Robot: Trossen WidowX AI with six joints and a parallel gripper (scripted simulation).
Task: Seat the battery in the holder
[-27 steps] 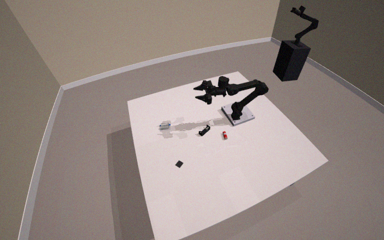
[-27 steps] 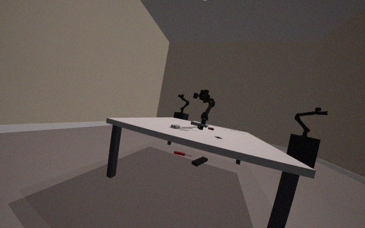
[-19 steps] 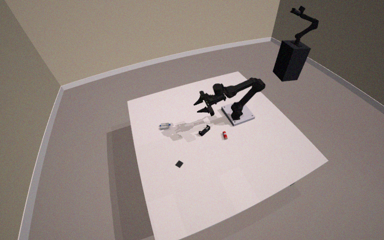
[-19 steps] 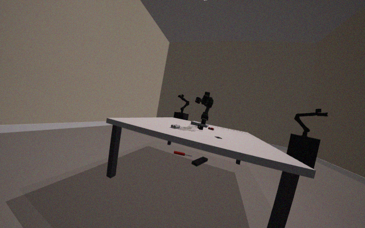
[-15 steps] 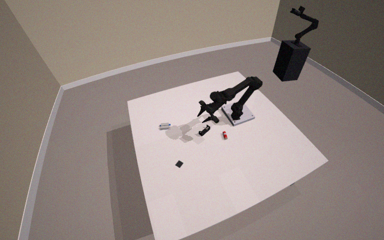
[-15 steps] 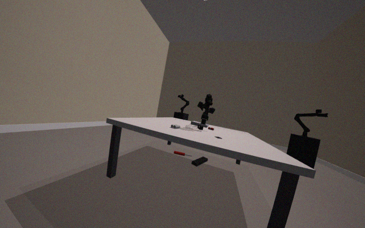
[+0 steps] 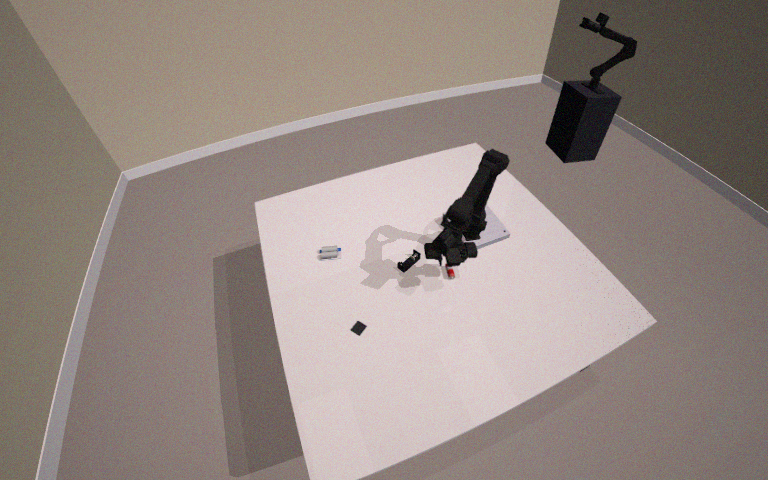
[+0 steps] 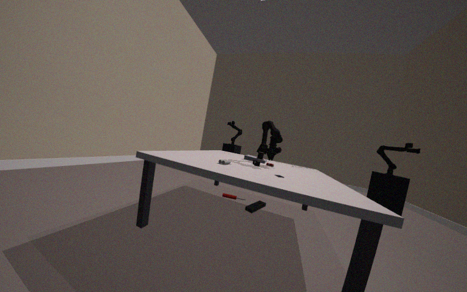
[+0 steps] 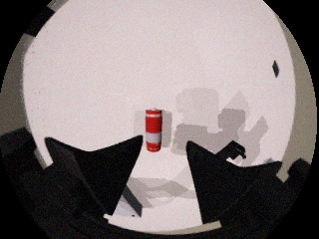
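The red battery [image 7: 450, 272] [image 8: 270, 165] [image 9: 154, 130] with a pale band lies on its side on the table, its small terminal pointing up the wrist view. The black holder [image 7: 408, 261] [image 8: 256, 163] lies to its left in the top view; in the wrist view it is partly hidden behind the right finger. No battery shows in it. My gripper [image 8: 270, 159] [image 9: 164, 141] is partly open and empty, pointing down above the battery. In the wrist view the battery is beyond the fingertips, nearer the left one, not touched.
Two pale cylinders [image 7: 329, 252] [image 8: 224, 162] lie side by side beyond the holder. A dark square [image 7: 358, 328] [image 8: 279, 176] [image 9: 275, 69] lies on the table. The arm's grey base plate [image 7: 498, 233] is close to the battery. A red screwdriver [image 8: 229, 196] and black block [image 8: 255, 206] are below the table.
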